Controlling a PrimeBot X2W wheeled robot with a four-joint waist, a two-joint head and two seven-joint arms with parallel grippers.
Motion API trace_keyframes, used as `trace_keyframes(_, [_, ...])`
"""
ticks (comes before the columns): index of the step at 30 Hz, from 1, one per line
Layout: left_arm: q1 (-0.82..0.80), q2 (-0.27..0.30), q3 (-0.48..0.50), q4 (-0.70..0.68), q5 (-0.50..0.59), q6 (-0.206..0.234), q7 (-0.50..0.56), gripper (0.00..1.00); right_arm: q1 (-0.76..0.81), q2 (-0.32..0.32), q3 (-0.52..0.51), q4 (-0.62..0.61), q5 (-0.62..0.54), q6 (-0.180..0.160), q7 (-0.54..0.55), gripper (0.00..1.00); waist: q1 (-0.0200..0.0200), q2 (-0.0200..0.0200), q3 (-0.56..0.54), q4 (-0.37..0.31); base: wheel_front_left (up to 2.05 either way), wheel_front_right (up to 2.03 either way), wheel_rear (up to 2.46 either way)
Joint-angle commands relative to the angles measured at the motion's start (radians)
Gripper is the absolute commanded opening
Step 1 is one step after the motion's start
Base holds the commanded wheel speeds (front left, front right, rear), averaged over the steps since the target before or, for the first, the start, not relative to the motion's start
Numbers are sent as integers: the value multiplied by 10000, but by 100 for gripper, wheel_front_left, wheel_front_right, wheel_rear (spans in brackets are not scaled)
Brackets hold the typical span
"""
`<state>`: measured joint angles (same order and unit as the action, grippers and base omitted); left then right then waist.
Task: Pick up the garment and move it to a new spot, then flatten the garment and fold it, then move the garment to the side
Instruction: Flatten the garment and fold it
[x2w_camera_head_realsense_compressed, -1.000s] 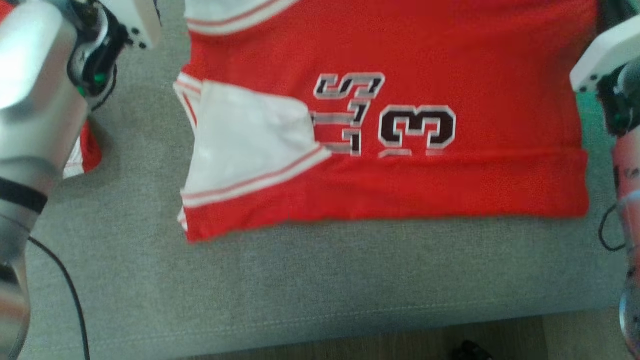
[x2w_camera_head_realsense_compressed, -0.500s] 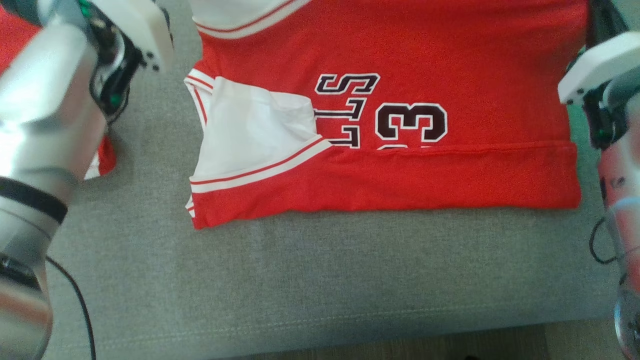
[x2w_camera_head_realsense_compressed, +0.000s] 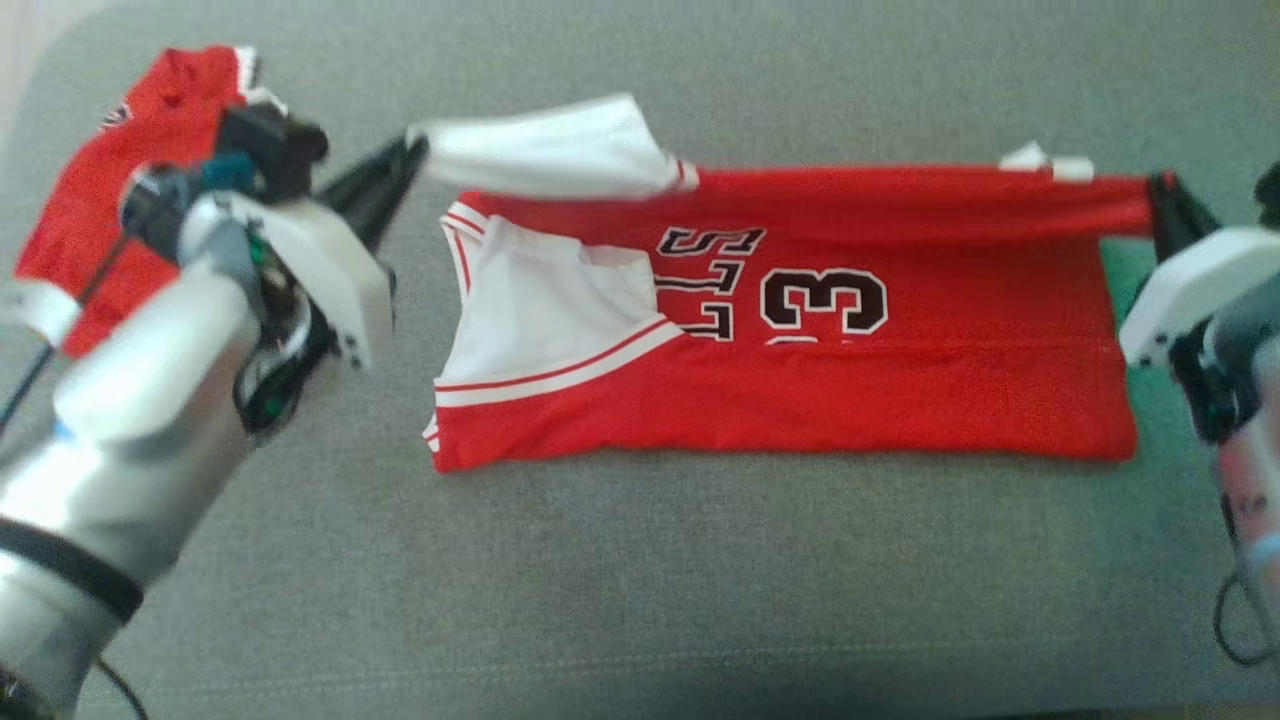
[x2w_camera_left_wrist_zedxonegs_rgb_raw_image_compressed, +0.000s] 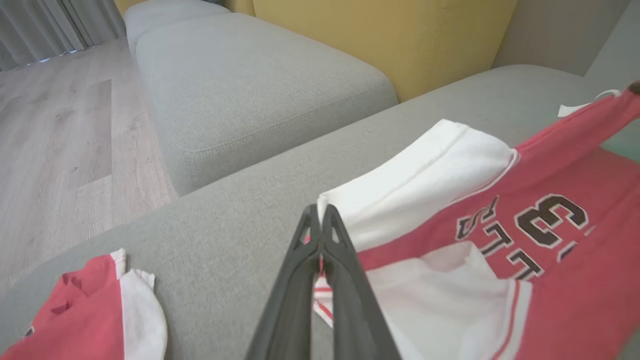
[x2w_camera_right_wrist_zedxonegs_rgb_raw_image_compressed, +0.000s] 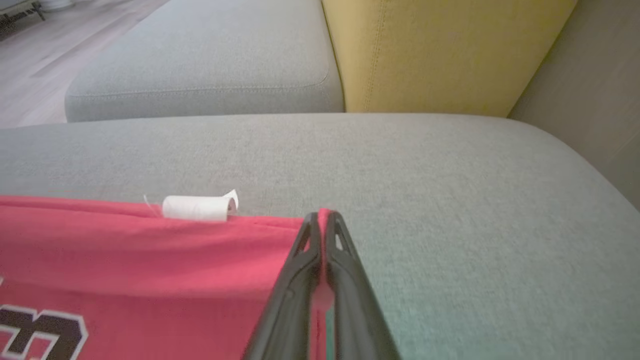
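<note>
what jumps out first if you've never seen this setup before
The red jersey with a dark 3 on it lies spread across the middle of the grey sofa cushion. Its far edge is lifted and stretched taut between the left gripper, pinching a white corner, and the right gripper, pinching a red corner. A second red garment lies crumpled at the cushion's far left.

Red jersey (x2w_camera_head_realsense_compressed: 800, 390), far edge lifted
</note>
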<state>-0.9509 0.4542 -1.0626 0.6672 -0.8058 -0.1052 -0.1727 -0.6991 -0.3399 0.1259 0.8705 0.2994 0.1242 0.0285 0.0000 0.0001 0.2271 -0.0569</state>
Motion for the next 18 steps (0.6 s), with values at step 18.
trace_keyframes(18, [2225, 2071, -450, -3945, -206, 1543, 1231, 0, 3172, -1415, 276, -3900, 1620, 65, 3777, 0, 0, -1, -973, 241, 0, 0, 0])
